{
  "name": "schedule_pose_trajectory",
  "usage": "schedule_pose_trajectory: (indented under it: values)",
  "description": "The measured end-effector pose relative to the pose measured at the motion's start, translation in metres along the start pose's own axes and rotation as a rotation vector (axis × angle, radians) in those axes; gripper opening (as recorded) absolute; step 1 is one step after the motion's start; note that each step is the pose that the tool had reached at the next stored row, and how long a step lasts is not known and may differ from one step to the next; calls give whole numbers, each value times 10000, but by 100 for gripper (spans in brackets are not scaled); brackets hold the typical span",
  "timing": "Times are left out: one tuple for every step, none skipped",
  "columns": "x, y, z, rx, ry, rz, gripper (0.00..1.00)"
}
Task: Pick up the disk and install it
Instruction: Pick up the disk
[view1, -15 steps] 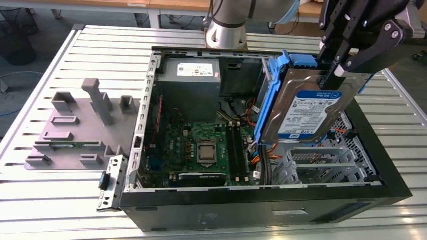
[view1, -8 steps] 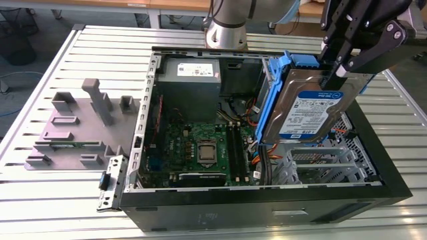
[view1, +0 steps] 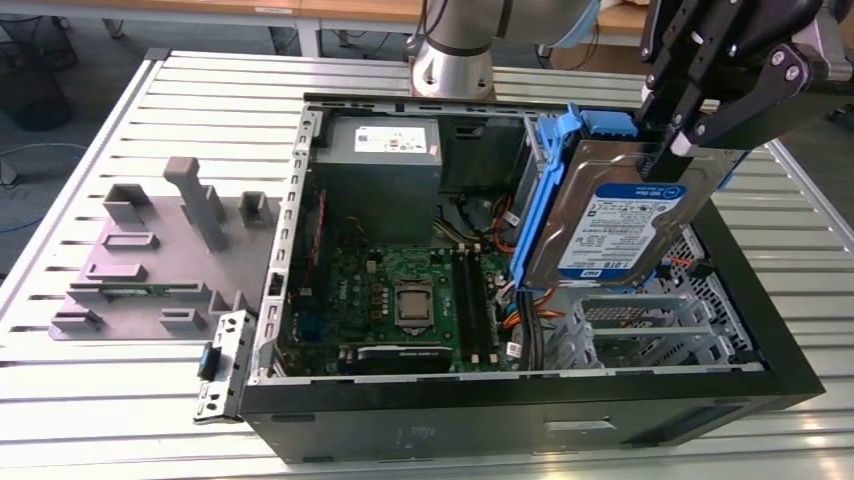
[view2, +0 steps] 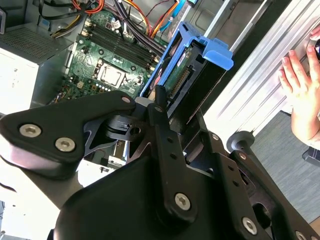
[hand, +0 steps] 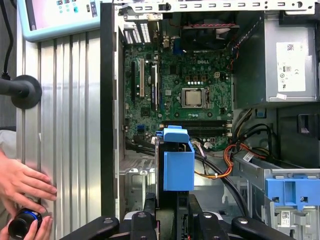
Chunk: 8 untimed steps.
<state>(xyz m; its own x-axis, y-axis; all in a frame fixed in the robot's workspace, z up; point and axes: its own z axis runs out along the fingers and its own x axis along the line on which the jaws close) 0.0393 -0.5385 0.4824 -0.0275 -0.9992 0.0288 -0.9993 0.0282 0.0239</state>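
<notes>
The disk (view1: 621, 225), a silver-grey hard drive with a white-and-blue label and blue plastic rails, hangs tilted above the open computer case (view1: 534, 385), over its drive cage (view1: 641, 320). My gripper (view1: 674, 150) is shut on the disk's upper edge. In the second wrist view the disk (view2: 185, 80) is seen edge-on past my gripper (view2: 160, 100), over the motherboard. In the first wrist view the disk's blue tab (hand: 177, 160) juts out from my gripper (hand: 172, 210), above the case's interior.
The case holds a motherboard (view1: 400, 290), a grey power supply (view1: 380, 140), loose cables and a bare blue bracket (hand: 290, 192). A grey fixture (view1: 147, 250) lies at the exterior view's left. A person's hand (hand: 22, 185) rests on the slatted table beside the case.
</notes>
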Motion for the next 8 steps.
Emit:
schedule_pose_trajectory:
  values:
    - [0, 0, 5, 0, -2, 0, 35]
    - [0, 0, 7, 0, -2, 0, 35]
    - [0, 0, 7, 0, -3, 0, 35]
    - [0, 0, 7, 0, -2, 0, 35]
    - [0, 0, 8, 0, -2, 0, 35]
    - [0, 0, 7, 0, -2, 0, 35]
    - [0, 0, 8, 0, -2, 0, 35]
    - [0, 0, 8, 0, -3, 0, 35]
